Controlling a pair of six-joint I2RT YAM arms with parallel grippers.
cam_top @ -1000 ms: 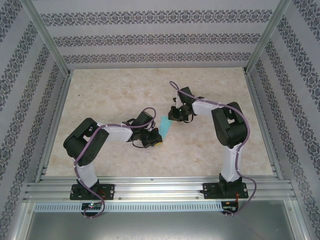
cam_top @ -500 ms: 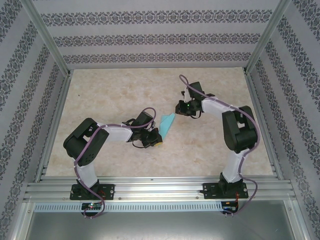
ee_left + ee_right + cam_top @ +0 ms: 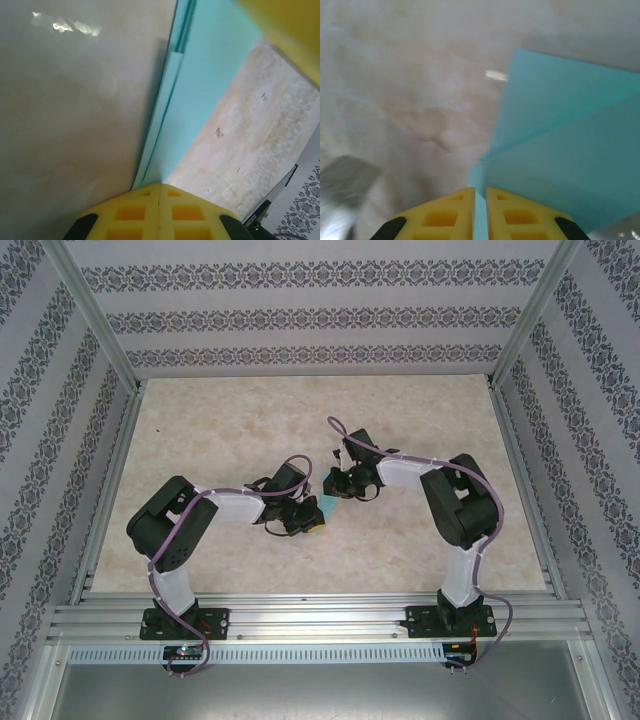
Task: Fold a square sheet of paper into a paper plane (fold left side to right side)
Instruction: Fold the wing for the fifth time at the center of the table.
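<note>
Top external view: the right pincer (image 3: 338, 485), nearly clenched, has swung back onto the folded paper (image 3: 327, 507), which the left pincer (image 3: 306, 518) grips tight at its tips, low over the worktop (image 3: 230, 420); another crease press looks likely.

Top view: folded paper (image 3: 328, 507) mostly hidden under left gripper (image 3: 310, 521) and right gripper (image 3: 336, 490); fold shape too small to read.
Left wrist view: paper cut off by top edge; blurred yellow shape (image 3: 290, 35) cropped at corner.
Right wrist view: paper cut off by right edge; grey smear (image 3: 345, 175) too blurred to identify.
</note>
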